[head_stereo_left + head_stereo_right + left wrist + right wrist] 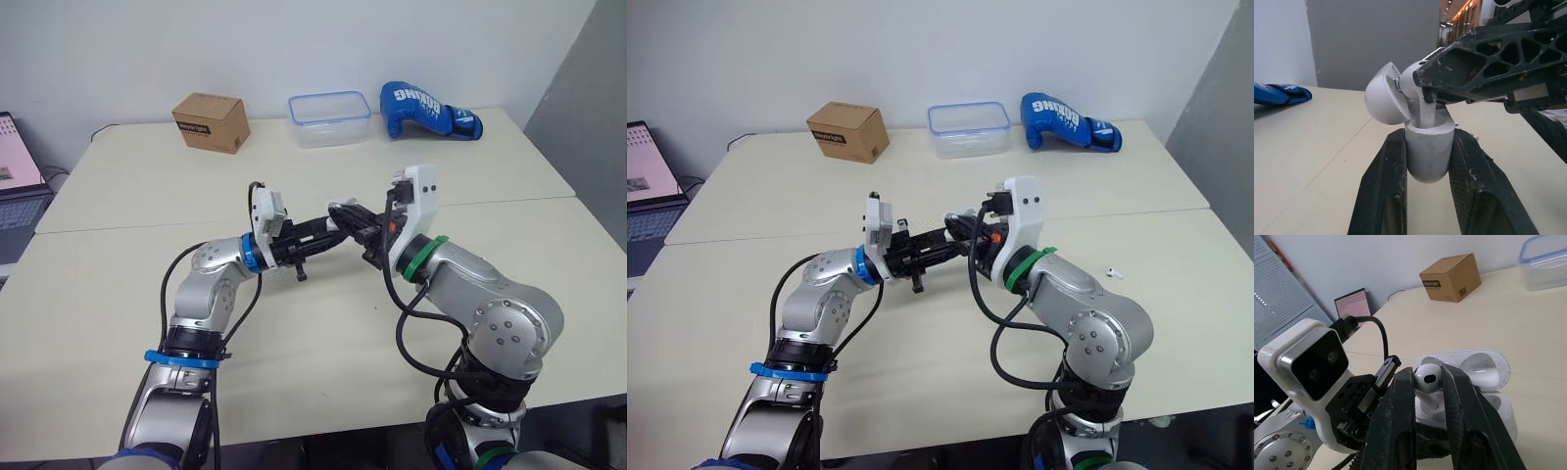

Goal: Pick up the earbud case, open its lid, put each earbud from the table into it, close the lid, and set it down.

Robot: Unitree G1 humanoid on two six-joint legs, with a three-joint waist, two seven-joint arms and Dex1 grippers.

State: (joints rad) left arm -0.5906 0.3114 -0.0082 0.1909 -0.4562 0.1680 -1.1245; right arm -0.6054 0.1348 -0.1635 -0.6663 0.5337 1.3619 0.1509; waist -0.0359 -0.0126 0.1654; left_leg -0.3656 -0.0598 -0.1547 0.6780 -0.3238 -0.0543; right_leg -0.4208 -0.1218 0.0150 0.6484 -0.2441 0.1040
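Case [1427,156] is up off the table [921,392], clamped in left gripper [1430,137], lid open. Right gripper [1427,373] pinches an earbud [1426,380] at the case mouth, seemingly not fully seated. Second bud [1112,272] lies on the table at right. That bud, closing the lid and set-down remain.

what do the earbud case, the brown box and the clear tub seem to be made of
Earbud case: likely hard white plastic, smooth with a slight sheen; soft highlights on its rounded shell.
Brown box: cardboard, matte; flat brown faces with a printed label.
Clear tub: probably transparent plastic; see-through walls, blue rim on top.
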